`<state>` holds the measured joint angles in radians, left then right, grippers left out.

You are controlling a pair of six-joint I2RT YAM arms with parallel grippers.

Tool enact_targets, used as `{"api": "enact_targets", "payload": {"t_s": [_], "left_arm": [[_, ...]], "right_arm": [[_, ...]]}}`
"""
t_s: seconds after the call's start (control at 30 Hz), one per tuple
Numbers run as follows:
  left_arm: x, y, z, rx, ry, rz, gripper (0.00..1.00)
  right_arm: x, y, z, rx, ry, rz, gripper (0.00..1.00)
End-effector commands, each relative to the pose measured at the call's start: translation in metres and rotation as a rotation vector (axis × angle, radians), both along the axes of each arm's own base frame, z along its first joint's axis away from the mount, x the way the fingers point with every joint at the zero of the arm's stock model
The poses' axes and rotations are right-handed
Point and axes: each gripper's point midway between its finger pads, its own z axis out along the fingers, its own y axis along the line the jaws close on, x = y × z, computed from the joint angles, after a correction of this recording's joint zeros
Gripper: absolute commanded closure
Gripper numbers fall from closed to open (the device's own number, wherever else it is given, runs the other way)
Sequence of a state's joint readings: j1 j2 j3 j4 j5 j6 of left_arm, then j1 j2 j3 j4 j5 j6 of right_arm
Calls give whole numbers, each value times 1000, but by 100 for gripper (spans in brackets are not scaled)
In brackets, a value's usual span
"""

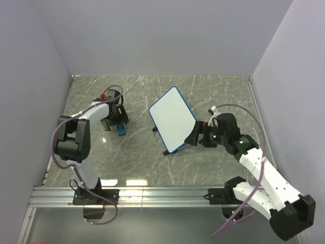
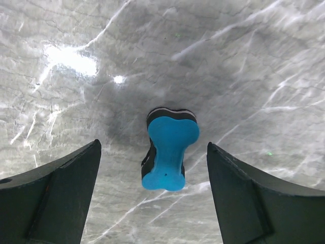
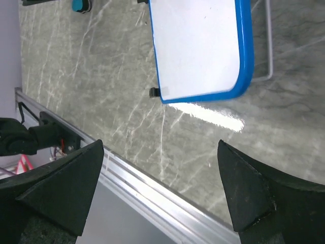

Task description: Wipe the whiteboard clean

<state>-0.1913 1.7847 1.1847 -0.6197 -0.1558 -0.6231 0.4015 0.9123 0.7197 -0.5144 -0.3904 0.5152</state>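
I see left gripper (image 2: 153, 148) open, fingers wide either side of the blue eraser (image 2: 169, 152), not touching it. Right gripper (image 3: 160, 146) open. Whiteboard (image 1: 172, 119) sits mid table (image 1: 218, 91), just beside right gripper.

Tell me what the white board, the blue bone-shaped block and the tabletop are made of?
Whiteboard: smooth white face, likely coated plastic or metal; blue rim looks plastic. Blue block: matte, foam-like, with a black, possibly felt, layer. Tabletop: grey veined stone look, glossy enough to reflect lights; marble or laminate, cannot tell.
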Motion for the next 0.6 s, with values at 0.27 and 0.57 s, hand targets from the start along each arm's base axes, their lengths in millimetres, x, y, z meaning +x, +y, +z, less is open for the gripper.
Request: {"api": "enact_targets", "payload": {"t_s": [0.27,0.57], "left_arm": [[0,-25,81,-36,-123,-32,7],[-66,-97,154,-227,-342,-208,1]], "right_arm": [[-16,-26,103,-30,-253,-21,0],[-22,-40,139,-32,-373,-65,0]]}}
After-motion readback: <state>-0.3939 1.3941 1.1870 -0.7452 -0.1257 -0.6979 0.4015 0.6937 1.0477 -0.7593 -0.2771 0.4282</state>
